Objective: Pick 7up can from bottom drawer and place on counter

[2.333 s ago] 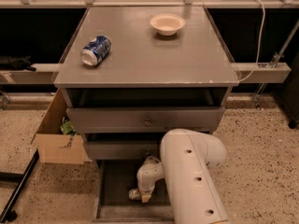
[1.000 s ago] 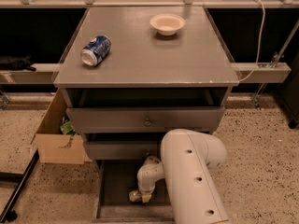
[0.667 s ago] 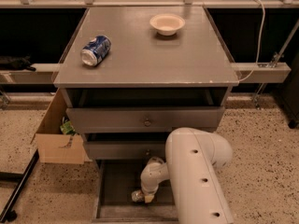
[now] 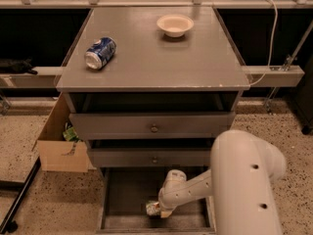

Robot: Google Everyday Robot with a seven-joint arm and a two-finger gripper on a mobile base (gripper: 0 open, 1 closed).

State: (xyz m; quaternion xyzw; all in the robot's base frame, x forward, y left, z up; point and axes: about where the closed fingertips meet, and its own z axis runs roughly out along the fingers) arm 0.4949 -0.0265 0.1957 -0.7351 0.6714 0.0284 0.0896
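Note:
The bottom drawer [image 4: 124, 195] of the grey cabinet stands pulled open, its flat grey floor showing. The 7up can [image 4: 152, 208], small and silvery-white with green marks, is held in my gripper, lifted off that floor. My gripper [image 4: 160, 210] is down inside the drawer right at the can, at the end of my white arm [image 4: 195, 187], which reaches in from the right. The arm's wrist hides part of the can. The counter [image 4: 156, 53] is the broad grey top of the cabinet.
A blue and white can [image 4: 100, 53] lies on its side on the counter's left. A white bowl [image 4: 175, 25] sits at the counter's back. Two shallower knobbed drawers [image 4: 154, 128] are above the open one. A cardboard box [image 4: 61, 146] stands left of the cabinet.
My arm has swung a little to the right and the wrist has shifted right inside the drawer. The 7up can has risen with the gripper.

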